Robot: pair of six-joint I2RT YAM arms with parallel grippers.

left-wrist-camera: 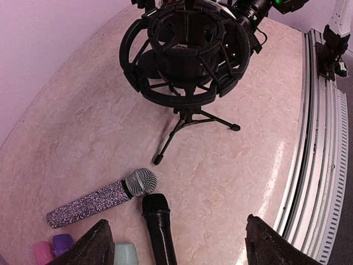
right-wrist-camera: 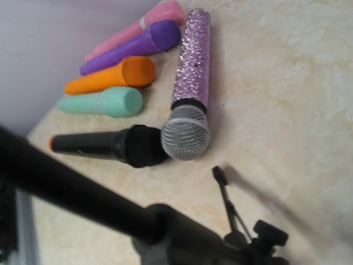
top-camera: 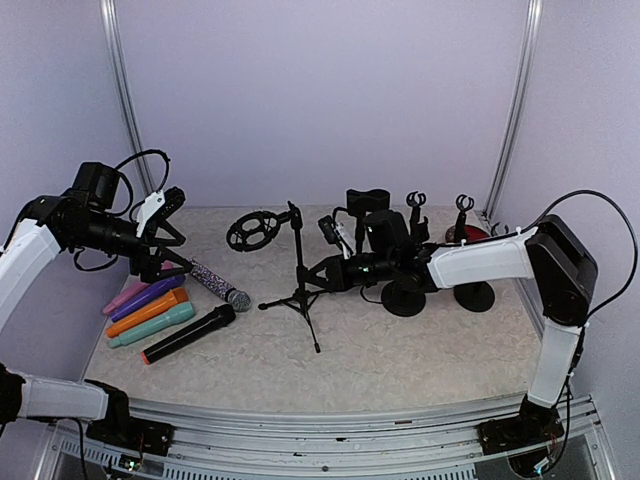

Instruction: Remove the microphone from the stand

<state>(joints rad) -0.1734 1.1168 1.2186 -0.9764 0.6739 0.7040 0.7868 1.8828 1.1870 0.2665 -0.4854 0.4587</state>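
Observation:
The glitter-handled microphone lies flat on the table, apart from the stand. The black tripod stand stands upright mid-table, and its ring-shaped shock mount is empty. My left gripper hovers open above the microphone's handle end, holding nothing. My right gripper reaches in from the right up to the stand's pole. The pole fills the bottom of the right wrist view as a dark blur, so the fingers are hidden there.
A black microphone lies head to head with the glitter one. Pink, purple, orange and teal microphones lie at the left edge. Round-based stands crowd the back right. The table's front rail runs close by.

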